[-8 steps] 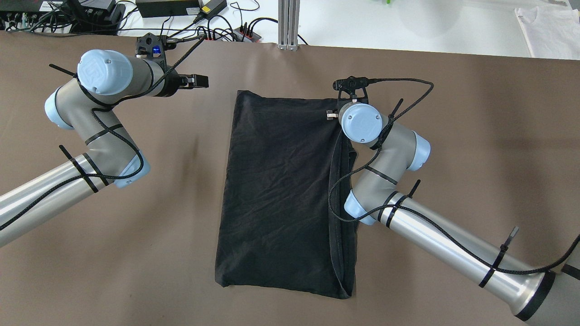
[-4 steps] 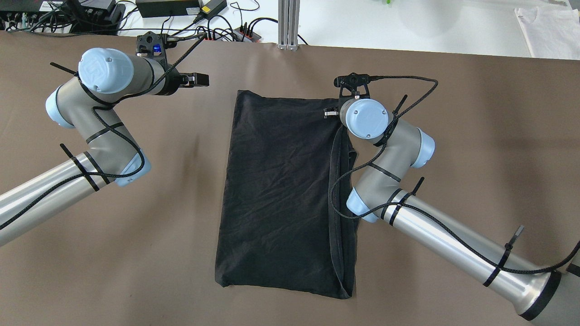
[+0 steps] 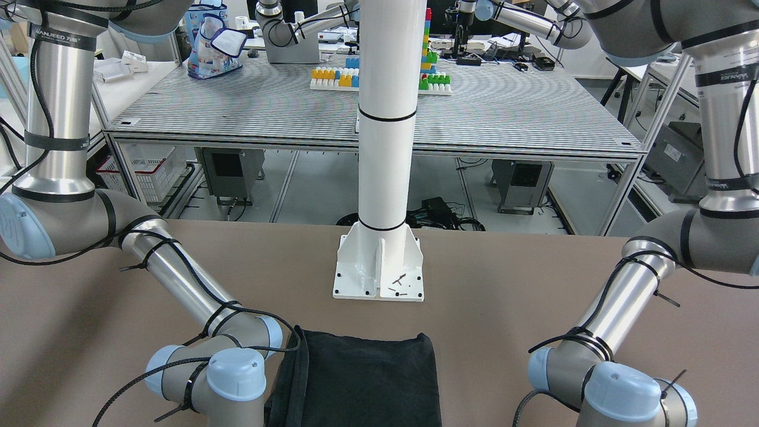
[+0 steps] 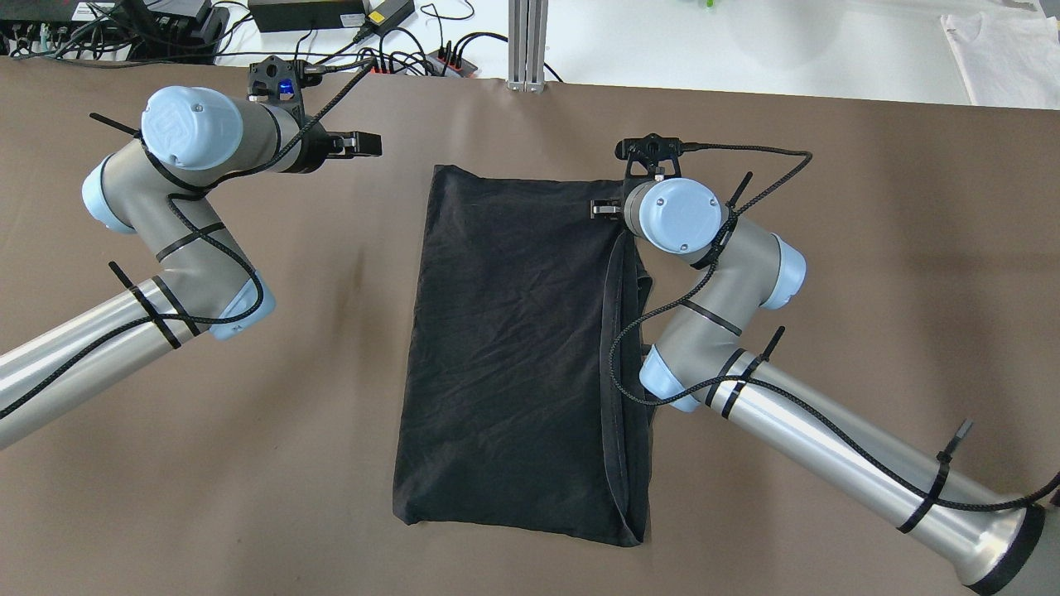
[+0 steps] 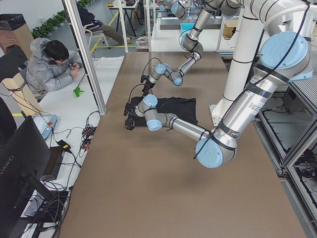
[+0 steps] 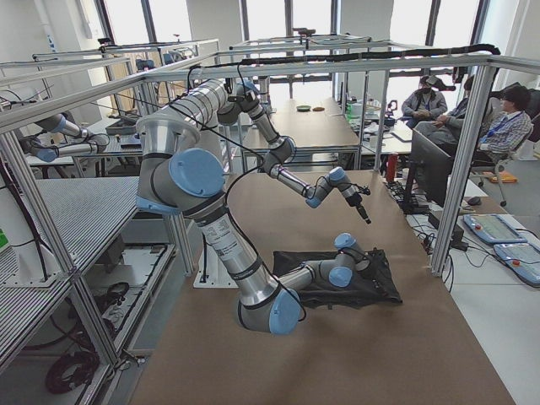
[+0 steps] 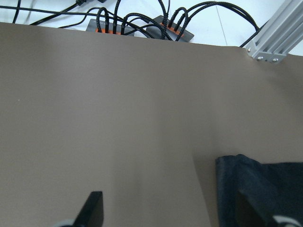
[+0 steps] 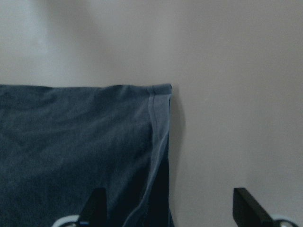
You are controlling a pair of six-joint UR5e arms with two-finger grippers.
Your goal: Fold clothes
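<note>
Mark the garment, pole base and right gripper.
garment (image 4: 513, 348): overhead view, middle of the cloth.
pole base (image 3: 379, 273): front-facing view, centre of the white foot.
right gripper (image 8: 169, 205): right wrist view, midway between its open jaws.

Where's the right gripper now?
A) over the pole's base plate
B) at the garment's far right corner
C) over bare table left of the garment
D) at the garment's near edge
B: the right gripper hangs open over the far right corner of the black garment. In the wrist view the hemmed corner lies between its jaws.
</note>
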